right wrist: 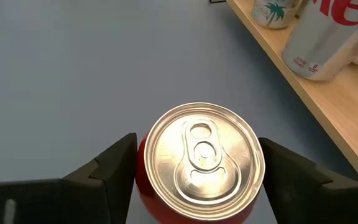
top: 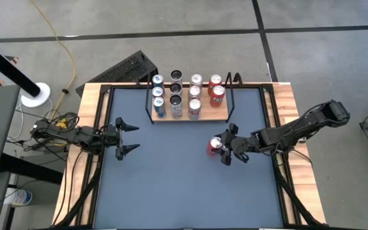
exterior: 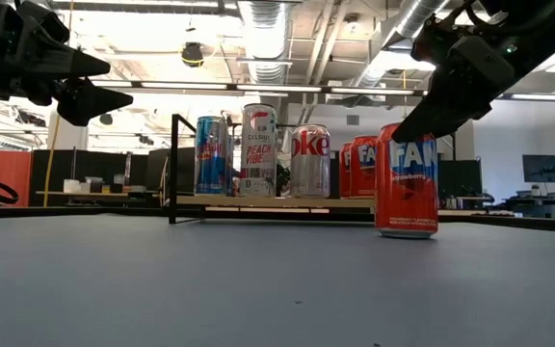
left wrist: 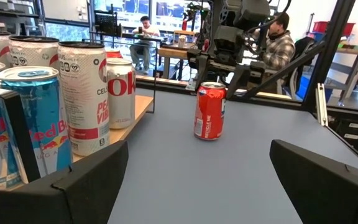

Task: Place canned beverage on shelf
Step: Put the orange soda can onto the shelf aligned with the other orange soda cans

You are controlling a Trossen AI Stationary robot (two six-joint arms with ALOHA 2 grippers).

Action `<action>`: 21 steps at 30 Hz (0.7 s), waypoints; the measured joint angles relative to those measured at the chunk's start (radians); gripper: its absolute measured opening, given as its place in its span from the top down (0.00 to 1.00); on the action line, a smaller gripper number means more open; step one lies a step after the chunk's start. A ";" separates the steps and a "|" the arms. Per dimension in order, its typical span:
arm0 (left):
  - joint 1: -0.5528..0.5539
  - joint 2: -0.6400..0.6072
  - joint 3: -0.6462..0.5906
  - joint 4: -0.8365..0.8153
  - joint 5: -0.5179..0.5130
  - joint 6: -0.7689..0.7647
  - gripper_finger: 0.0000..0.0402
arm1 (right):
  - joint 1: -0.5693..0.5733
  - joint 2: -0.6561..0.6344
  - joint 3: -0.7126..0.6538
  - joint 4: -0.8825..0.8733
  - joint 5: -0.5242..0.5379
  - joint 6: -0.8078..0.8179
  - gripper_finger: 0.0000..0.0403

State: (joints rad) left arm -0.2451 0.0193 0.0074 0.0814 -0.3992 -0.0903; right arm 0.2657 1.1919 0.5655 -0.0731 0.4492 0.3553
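Observation:
A red Fanta can (top: 214,145) stands upright on the grey-blue tabletop, a little in front of the shelf's right end. The shelf (top: 207,118) is a light-wood board in a black rail frame at the far middle, and several cans stand on it. My right gripper (right wrist: 197,171) comes in from the right, slanting down, open, with one finger on either side of the can's top (right wrist: 199,152). My left gripper (top: 135,138) hangs open and level over the table's left side, holding nothing. My right gripper's fingers (right wrist: 114,165) stand close on either side of the red can's upper part, slanting down from the table's right. I cannot tell whether they touch it. The can stands upright with its base on the table (exterior: 407,229).
The cans on the shelf (exterior: 258,152) stand in rows, with red ones at the right end (top: 216,93). Black rails run along the table's left and right sides. The table's near half (top: 184,191) is bare. People sit in the room beyond (left wrist: 281,40).

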 joint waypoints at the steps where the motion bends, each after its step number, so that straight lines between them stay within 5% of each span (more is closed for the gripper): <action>1: 0.000 0.000 0.000 0.000 0.000 0.002 0.05 | 0.000 0.000 0.000 0.000 0.000 0.000 0.29; 13: 0.000 0.000 0.000 0.000 0.000 0.001 0.05 | -0.008 0.000 0.198 -0.181 0.014 -0.006 0.30; 21: 0.000 0.000 0.000 0.000 0.000 0.002 0.05 | -0.149 0.000 0.324 -0.265 0.007 -0.100 0.30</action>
State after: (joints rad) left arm -0.2451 0.0193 0.0074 0.0814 -0.3992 -0.0878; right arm 0.1164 1.1915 0.8897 -0.3381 0.4565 0.2550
